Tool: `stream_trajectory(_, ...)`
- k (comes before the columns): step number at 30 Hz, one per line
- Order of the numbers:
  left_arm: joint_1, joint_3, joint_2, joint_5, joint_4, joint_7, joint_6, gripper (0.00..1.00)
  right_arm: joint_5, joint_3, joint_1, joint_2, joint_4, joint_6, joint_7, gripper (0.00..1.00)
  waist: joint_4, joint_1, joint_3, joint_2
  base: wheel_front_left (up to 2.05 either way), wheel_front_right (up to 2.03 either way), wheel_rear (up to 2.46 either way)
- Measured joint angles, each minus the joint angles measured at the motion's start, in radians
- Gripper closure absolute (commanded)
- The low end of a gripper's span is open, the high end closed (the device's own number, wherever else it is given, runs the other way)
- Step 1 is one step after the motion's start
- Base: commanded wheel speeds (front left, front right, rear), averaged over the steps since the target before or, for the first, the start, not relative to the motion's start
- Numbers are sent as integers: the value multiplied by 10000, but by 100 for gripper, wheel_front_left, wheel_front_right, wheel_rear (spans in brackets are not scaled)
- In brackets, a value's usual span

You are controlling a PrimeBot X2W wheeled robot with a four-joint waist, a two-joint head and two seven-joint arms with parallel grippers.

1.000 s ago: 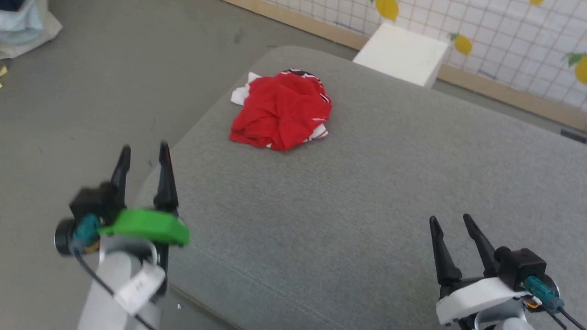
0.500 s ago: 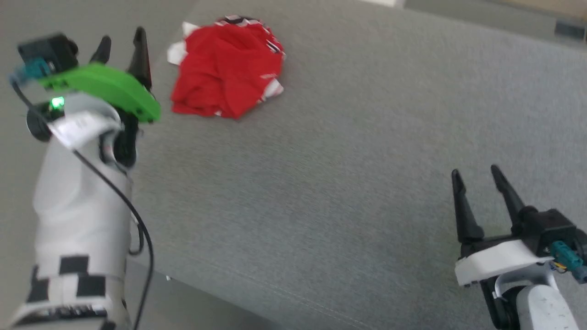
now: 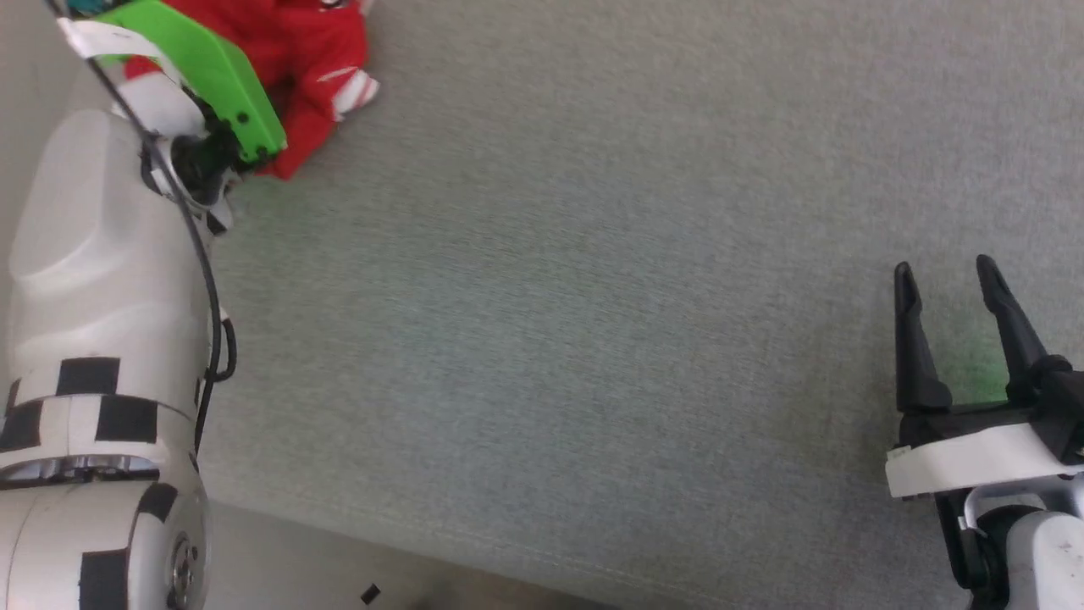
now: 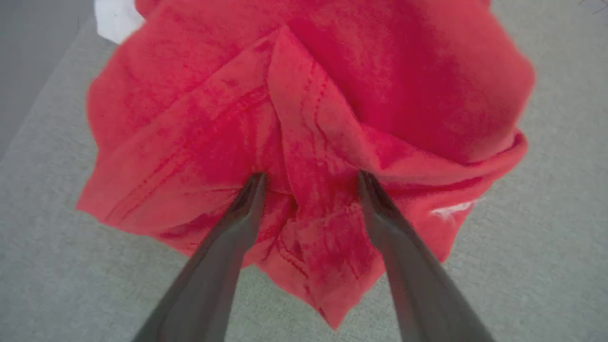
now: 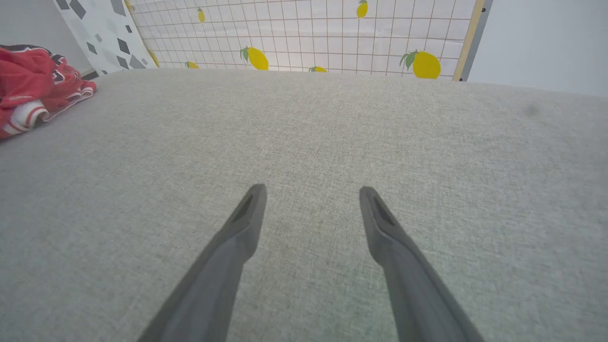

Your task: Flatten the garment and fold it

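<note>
Both grippers stand spread. The left gripper (image 4: 311,176) straddles a raised red fold of the garment (image 4: 332,85), a crumpled heap with no clear long axis at the grey cushion (image 3: 593,339) far-left edge; a second ago it hung well short. The right gripper (image 3: 945,264) hovers over bare fabric.

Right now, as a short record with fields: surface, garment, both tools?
surface: grey cushion
garment: red, crumpled in a heap on the cushion, not flattened
left tool: open, fingers astride a ridge of the garment; contact unclear
right tool: open, over bare cushion, apart from the garment
</note>
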Motion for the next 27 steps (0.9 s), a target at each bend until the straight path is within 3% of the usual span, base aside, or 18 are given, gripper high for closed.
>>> stream_trajectory(8,-449,-288,130,173,334,1651,257,0,0,-257,14,-4,-222,2,2,0,-422,-3,836,1,0,0,0)
stream_trajectory(9,-455,-280,144,173,284,1601,293,31,0,-242,12,-4,-240,2,0,0,-436,-2,877,1,0,0,0)
stream_trajectory(10,-451,-280,150,173,240,1461,305,89,0,-226,11,-4,-244,0,0,0,-436,-2,879,1,0,0,0)
stream_trajectory(11,-429,-276,146,173,203,1204,341,100,0,-209,9,-4,-240,2,0,0,-435,-3,860,1,0,0,0)
stream_trajectory(19,16,40,121,180,-405,-1657,669,100,228,48,2,-4,385,0,-234,0,-341,-1,208,0,0,0,0)
stream_trajectory(27,-338,117,725,207,-1511,-3417,54,100,631,290,-6,-4,1394,0,-681,0,-264,-2,-872,0,0,0,0)
